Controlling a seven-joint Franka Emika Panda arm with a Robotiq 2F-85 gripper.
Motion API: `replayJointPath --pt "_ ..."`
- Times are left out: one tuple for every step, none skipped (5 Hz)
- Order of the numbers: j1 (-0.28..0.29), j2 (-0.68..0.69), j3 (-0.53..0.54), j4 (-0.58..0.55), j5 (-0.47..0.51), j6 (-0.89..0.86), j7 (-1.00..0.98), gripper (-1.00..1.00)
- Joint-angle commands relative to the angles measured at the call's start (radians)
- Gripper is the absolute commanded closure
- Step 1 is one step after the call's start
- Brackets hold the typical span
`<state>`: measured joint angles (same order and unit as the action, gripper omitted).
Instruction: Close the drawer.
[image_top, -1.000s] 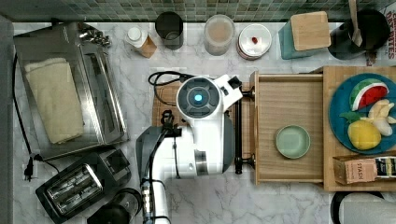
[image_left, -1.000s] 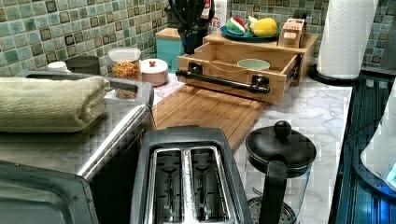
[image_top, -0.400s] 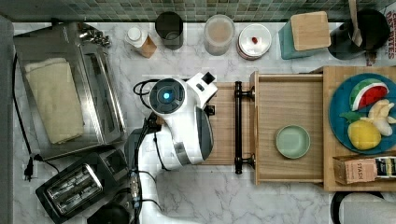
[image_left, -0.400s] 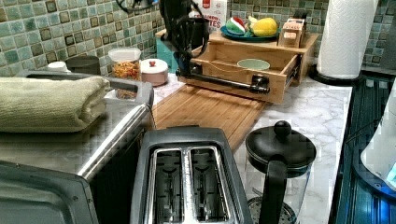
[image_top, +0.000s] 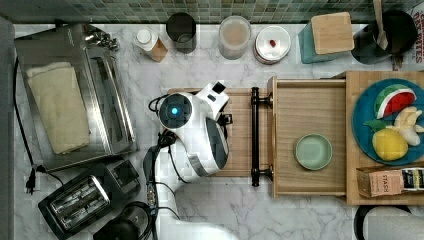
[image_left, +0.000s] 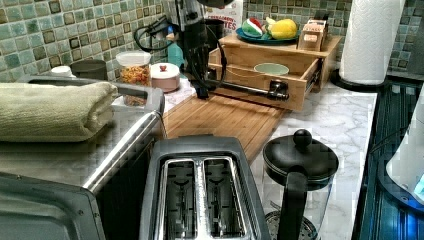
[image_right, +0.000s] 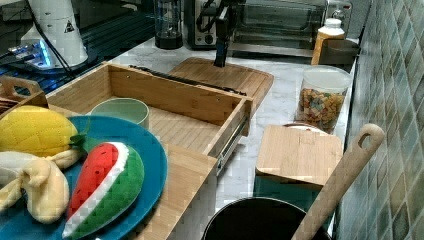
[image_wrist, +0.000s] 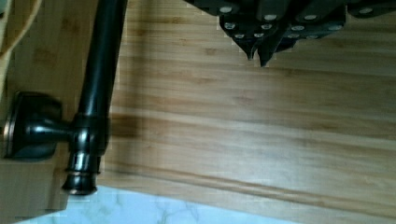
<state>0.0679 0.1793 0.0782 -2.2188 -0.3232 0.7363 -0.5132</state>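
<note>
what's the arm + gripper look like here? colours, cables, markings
White glossy arm with dark grey joint bands and a round cap glowing a blue ring light. Black cables loop along it. The gripper is black, with dark tapering fingers and small silver screw heads on its body.

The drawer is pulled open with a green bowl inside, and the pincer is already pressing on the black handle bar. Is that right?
Not quite. The drawer is open with the green bowl inside, but the pincer is not on the black handle bar. The wrist view shows its closed tips above the cutting board, apart from the bar.
</note>
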Motion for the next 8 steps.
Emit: replayJointPath --pt "-0.094 -0.022 -0.042 -0.082 0.05 0.075 -0.14 1.0" --pt "-0.138 -0.025 -0.05 -0.102 0.046 0.114 -0.188 1.0" --pt "-0.189 -0.034 -0.056 -0.113 0.055 0.123 -0.248 1.0" --pt "-0.218 -0.035 -0.086 -0.12 0.061 0.149 -0.315 1.0" --pt "-0.27 -0.034 -0.099 -0.106 0.09 0.148 -0.4 1.0" --pt "-0.337 -0.026 -0.113 -0.062 0.131 0.112 -0.514 1.0" --pt "-0.379 -0.02 -0.156 -0.045 0.172 0.154 -0.591 1.0" --pt "-0.421 -0.008 -0.189 0.012 0.18 0.119 -0.639 1.0"
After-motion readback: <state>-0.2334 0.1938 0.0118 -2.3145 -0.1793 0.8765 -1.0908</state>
